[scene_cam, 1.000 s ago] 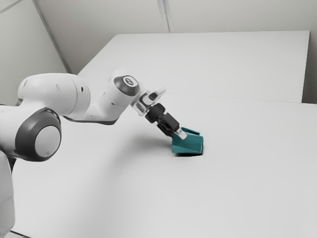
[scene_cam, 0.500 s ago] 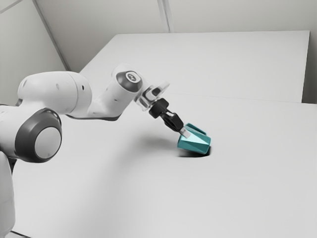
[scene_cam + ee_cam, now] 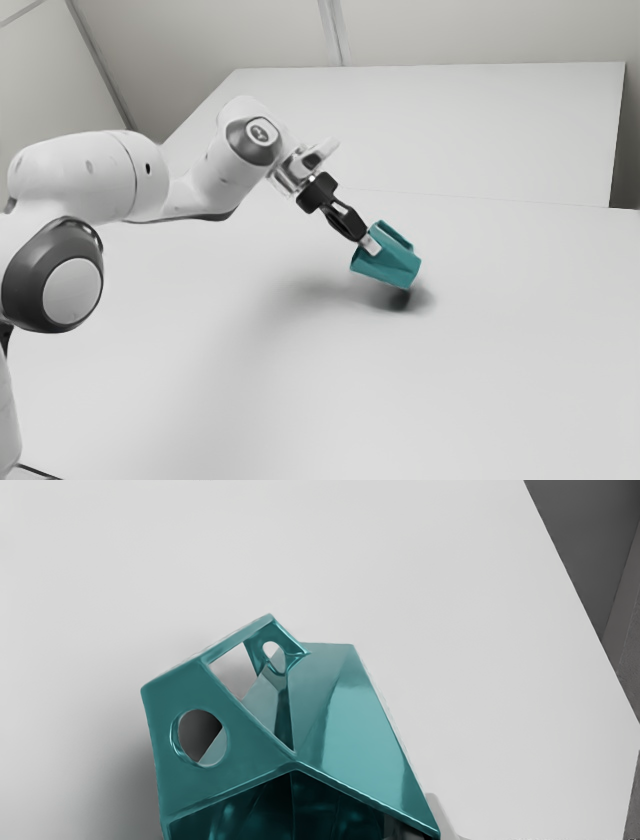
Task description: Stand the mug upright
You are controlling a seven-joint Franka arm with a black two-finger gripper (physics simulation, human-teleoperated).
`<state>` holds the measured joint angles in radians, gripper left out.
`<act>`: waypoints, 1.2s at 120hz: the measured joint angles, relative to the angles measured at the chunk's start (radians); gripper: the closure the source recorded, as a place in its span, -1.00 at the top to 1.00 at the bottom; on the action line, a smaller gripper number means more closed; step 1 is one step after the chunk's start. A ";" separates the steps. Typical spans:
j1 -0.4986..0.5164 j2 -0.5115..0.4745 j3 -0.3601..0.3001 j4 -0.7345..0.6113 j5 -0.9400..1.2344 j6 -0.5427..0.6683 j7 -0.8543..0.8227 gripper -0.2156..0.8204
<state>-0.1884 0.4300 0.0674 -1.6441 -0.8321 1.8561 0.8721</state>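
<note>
Between jaws clamped on its wall, the mug [image 3: 393, 266] hangs tilted above the table [image 3: 480, 380].

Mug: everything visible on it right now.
The mug is glossy teal and faceted, perhaps glazed or metallic, with an angular handle pierced by round holes. It is held tilted above the table, shadow beneath, open mouth toward the gripper. The jaws pinch its wall at the rim, one inside, one outside.
</note>
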 joint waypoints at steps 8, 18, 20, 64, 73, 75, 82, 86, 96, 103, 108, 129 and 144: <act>0.005 -0.024 0.004 -0.005 0.050 0.004 -0.012 -0.93; 0.008 -0.056 0.011 -0.010 0.125 0.008 -0.033 -0.93; 0.012 -0.062 0.012 -0.012 0.141 0.009 -0.037 -0.93; 0.069 -0.086 0.023 -0.013 0.452 0.074 -0.137 -0.93; 0.072 -0.084 0.023 -0.008 0.520 0.091 -0.154 -0.93; 0.071 -0.084 0.023 -0.007 0.536 0.094 -0.158 -0.93; 0.066 -0.079 0.023 0.009 0.594 0.102 -0.171 -0.93; 0.062 -0.075 0.023 0.017 0.626 0.106 -0.179 -0.93; 0.055 -0.059 0.022 0.042 0.701 0.108 -0.196 -0.93; 0.049 -0.051 0.022 0.059 0.758 0.097 -0.209 -0.93; 0.046 -0.044 0.022 0.069 0.796 0.085 -0.218 -0.93; 0.043 -0.011 0.021 0.105 0.910 0.011 -0.246 -0.93; 0.044 0.019 0.020 0.134 0.951 -0.048 -0.255 -0.93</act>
<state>-0.1443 0.4491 0.0870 -1.5105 0.1191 1.8080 0.6172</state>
